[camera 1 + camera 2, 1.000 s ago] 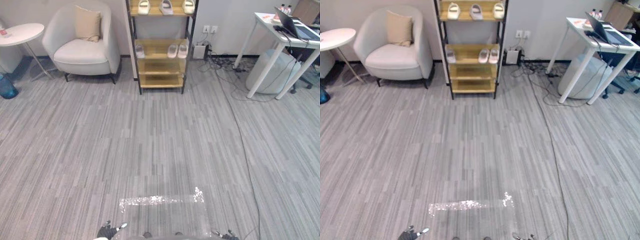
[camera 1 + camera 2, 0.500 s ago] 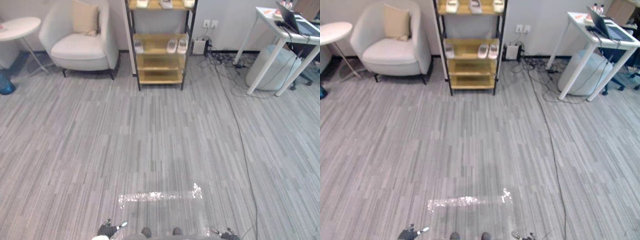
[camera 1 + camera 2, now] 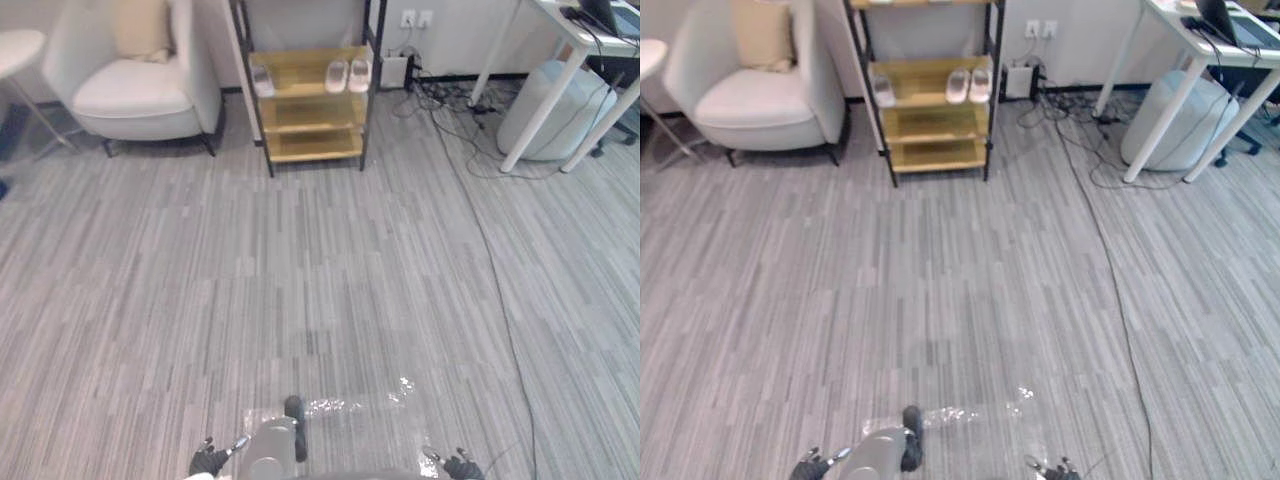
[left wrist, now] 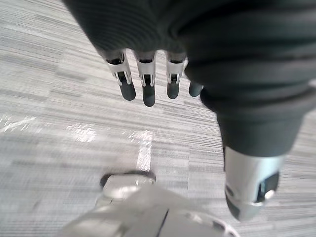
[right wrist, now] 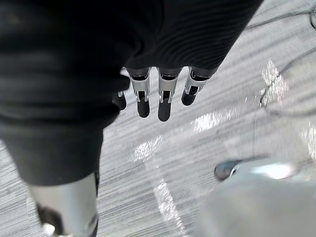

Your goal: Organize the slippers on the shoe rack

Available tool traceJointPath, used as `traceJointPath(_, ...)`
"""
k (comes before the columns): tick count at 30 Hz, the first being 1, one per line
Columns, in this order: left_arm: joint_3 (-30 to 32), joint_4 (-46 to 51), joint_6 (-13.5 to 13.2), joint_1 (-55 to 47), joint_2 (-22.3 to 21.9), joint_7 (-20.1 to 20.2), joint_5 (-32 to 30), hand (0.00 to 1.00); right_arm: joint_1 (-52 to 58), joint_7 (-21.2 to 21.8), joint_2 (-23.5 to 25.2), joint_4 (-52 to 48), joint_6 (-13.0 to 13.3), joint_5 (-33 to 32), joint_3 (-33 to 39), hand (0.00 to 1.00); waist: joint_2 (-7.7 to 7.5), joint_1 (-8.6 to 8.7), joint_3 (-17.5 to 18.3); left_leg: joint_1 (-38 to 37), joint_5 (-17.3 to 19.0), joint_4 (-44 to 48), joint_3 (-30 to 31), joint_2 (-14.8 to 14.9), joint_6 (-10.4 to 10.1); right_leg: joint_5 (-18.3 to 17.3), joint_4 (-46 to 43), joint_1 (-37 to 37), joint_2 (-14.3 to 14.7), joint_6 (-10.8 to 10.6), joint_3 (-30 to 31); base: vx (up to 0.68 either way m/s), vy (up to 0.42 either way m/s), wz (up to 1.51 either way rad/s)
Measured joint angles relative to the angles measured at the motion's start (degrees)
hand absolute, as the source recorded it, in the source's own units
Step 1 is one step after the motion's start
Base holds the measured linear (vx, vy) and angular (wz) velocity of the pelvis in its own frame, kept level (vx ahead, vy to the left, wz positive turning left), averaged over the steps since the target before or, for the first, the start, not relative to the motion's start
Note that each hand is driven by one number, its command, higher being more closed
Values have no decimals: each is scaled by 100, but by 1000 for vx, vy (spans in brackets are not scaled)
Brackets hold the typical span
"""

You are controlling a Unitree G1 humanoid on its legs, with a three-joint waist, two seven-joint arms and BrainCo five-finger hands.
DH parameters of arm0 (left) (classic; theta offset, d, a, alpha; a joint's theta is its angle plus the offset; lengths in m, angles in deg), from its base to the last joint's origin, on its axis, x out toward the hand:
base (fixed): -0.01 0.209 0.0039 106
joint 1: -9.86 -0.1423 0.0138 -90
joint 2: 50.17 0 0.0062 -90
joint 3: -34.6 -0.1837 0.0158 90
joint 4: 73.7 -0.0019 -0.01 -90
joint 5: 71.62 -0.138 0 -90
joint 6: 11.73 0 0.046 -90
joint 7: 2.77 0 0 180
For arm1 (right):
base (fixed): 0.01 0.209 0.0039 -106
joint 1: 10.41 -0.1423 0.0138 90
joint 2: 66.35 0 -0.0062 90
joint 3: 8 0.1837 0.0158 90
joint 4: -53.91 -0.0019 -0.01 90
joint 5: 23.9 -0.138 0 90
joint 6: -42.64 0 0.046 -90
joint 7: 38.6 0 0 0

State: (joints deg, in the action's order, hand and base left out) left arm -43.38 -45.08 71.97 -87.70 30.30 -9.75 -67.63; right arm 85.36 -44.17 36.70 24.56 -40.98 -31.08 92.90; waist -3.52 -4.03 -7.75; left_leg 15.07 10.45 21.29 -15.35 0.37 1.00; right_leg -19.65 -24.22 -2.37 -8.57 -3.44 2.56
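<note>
Three slippers (image 3: pixel 337 75) sit on shoe rack (image 3: pixel 305 142) by armchair (image 3: pixel 135 98) (left robot hand (image 4: pixel 148 93), right robot hand (image 5: pixel 165 104) loose-fingered).

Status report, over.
Both open, empty: left hand, right hand. Far ahead, slippers on shoe rack. Beside it, armchair, off the path.

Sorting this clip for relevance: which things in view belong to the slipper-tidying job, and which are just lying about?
Part of the job:
shoe rack
single slipper and pair of slippers on its shelf
left hand and right hand, fingers straight, both empty

Just lying about:
armchair
cushion
pouf
floor cables
</note>
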Motion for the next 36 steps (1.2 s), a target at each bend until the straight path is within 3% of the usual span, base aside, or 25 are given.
traceJointPath(1,-5,-5,27,0,12,-9,-2,0,-3,2,17,-42,-1,10,3,0,-14,3,8,-152,74,-17,-62,-30,29,54,-505,135,-53,-158,-3,625,263,-22)
traceJointPath(3,-124,0,60,57,68,-12,-51,0,-7,43,183,-173,27,39,-7,0,-36,71,26,-710,240,-111,-16,-180,159,441,-2457,724,-141,-722,58,459,152,10)
traceJointPath(5,-263,-3,63,248,46,-14,-52,0,-15,71,140,-357,69,55,-6,0,78,91,-18,-1289,404,-365,151,-208,141,475,-3687,1262,-171,-602,-273,450,82,25)
traceJointPath(7,-284,-4,66,422,7,-25,-48,0,-35,84,119,-393,93,51,-6,0,126,97,-49,-1818,403,-761,234,-187,139,384,-3979,1782,-265,-392,-668,417,9,18)
traceJointPath(9,-307,-9,65,490,-149,-26,-44,0,-137,85,78,-377,107,49,-9,0,191,163,-102,-2325,402,-1063,296,-68,138,199,-3530,2055,-255,-143,-1013,505,-96,22)
traceJointPath(11,-377,-13,42,602,-333,-3,-74,0,-196,102,95,-388,158,48,-14,0,210,267,-105,-2633,402,-1133,405,131,137,175,-2485,2272,-107,-48,-1169,410,-174,39)
traceJointPath(13,-446,-29,39,693,-411,2,-44,0,-265,105,97,-354,160,43,-57,0,201,403,-95,-2810,415,-1235,603,283,113,640,-998,2328,88,16,-987,424,-265,59)
traceJointPath(14,-483,-33,33,682,-434,8,-45,0,-242,103,106,-321,157,44,-102,0,112,417,-45,-2876,477,-1251,760,244,-19,1319,-185,2261,98,104,-838,493,-310,56)
traceJointPath(15,-444,-78,21,733,-475,18,-47,0,-257,120,109,-302,166,-1,-83,0,85,418,-50,-2981,600,-1210,904,273,-228,1576,-194,2263,123,209,-794,493,-293,32)
traceJointPath(16,-351,-163,29,785,-636,13,-44,0,-354,107,14,-291,150,38,-116,0,383,382,-26,-2927,594,-976,987,563,-353,1458,-327,2225,315,330,-950,484,-294,14)
traceJointPath(18,-105,-111,23,818,-822,50,-46,0,-352,107,-61,-294,144,38,-220,0,512,390,-8,-2380,360,272,1087,775,-677,1198,-158,1997,442,459,-1098,444,-300,11)
traceJointPath(20,67,-29,38,875,-901,59,-36,0,-327,86,-112,-304,95,3,-282,0,544,373,-115,-1557,-299,2233,1129,1112,-723,1030,204,1408,647,591,-1146,408,-275,2)
traceJointPath(22,37,96,32,863,-889,74,-39,0,-277,71,-92,-303,83,-23,-349,0,505,331,-183,-1143,-63,3229,919,1335,-762,827,469,768,758,743,-1131,399,-199,-20)
traceJointPath(24,-41,262,-22,860,-973,77,-32,0,-241,65,-30,-318,80,-29,-362,0,429,301,-184,-510,320,2920,244,1321,-568,683,889,74,755,671,-1023,434,-143,-27)
traceJointPath(26,-160,340,-62,863,-968,82,-27,0,-238,63,-27,-310,44,-29,-360,0,432,241,-183,-208,352,1693,-96,1054,-522,595,1161,-192,725,527,-956,392,2,-22)
traceJointPath(28,-282,346,-73,884,-962,91,-24,0,-247,60,-13,-260,-3,-23,-362,0,400,157,-171,-127,16,93,-146,557,-407,454,1335,-423,631,429,-868,418,113,-20)
traceJointPath(29,-322,348,-73,906,-956,96,-29,0,-278,60,-15,-175,-1,-18,-374,0,388,88,-169,-128,-415,-495,-94,379,-289,352,1393,-539,594,361,-789,470,170,-39)
traceJointPath(30,-414,336,-75,901,-927,97,-33,0,-314,63,-10,-45,-12,-17,-391,0,328,28,-103,-186,-839,-622,15,246,-189,286,1436,-588,556,279,-647,520,208,-48)
traceJointPath(31,-469,307,-62,880,-828,106,-47,0,-382,63,46,109,-12,-15,-423,0,228,9,52,-193,-930,-580,76,45,36,164,1420,-589,415,176,-493,594,202,-47)
traceJointPath(33,-450,265,-53,884,-785,112,-49,0,-353,103,149,84,-11,22,-440,0,86,51,116,-260,-553,-213,-155,-23,180,70,704,-423,234,28,-196,654,212,-32)
traceJointPath(34,-475,198,-48,886,-750,105,-51,0,-349,113,165,60,2,38,-434,0,54,61,130,-472,-391,-231,-184,-94,263,91,-153,-165,204,-120,-84,538,192,-13)
traceJointPath(35,-586,100,-42,908,-697,107,-50,0,-348,114,166,45,9,52,-430,0,27,91,124,-748,-261,-331,-103,-171,298,285,-1125,138,150,-572,-58,624,208,9)
traceJointPath(36,-711,43,-21,928,-641,107,-54,0,-347,119,164,37,29,53,-419,0,28,117,108,-1021,-153,-415,-26,-222,301,410,-1972,426,135,-823,-35,504,118,26)
